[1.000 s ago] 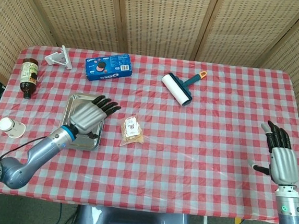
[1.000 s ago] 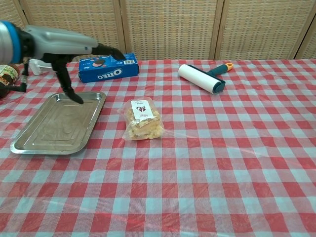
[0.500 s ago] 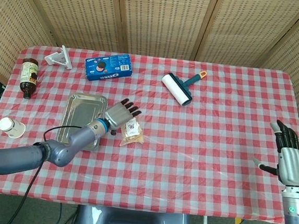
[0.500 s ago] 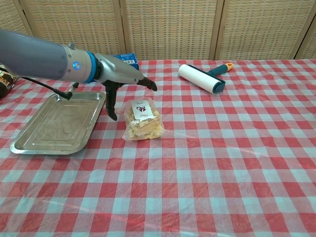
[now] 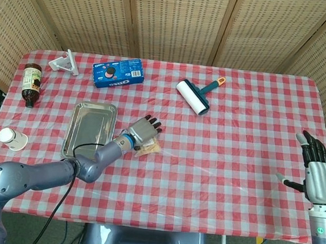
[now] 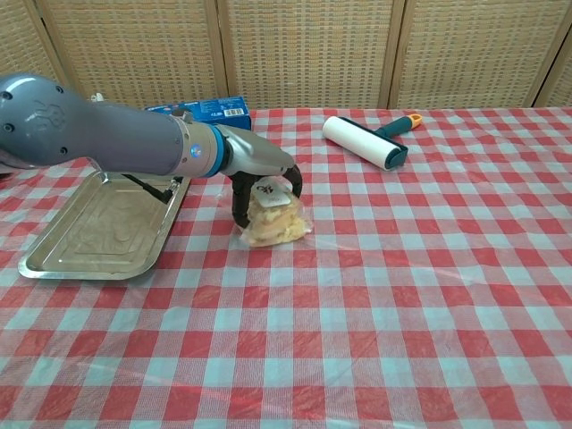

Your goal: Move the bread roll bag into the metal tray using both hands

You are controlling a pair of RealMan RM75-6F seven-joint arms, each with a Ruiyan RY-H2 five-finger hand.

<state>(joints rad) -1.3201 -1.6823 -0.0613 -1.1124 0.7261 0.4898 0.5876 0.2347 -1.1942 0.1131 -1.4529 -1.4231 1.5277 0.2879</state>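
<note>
The tabletop point(image 5: 235, 140) lies bare right of the bread roll bag, giving room. The tray holds nothing — the move seems barely begun. The left hand point(image 6: 266, 183) curls over the bread roll bag point(image 6: 275, 223), just beside the tray's right rim. The right hand point(image 5: 316, 172) — released, fingers apart — hangs well away.

cookie box point(image 5: 117, 73) rear left | lint roller point(image 5: 193, 96) rear centre | bottle point(image 5: 31, 83), white cup point(image 5: 12, 138) left edge | white bracket point(image 5: 64, 63) rear-left corner

The head view looks steeply down on the whole table point(image 5: 241, 140); the chest view, lower, apparently nearer, shares its middle.
</note>
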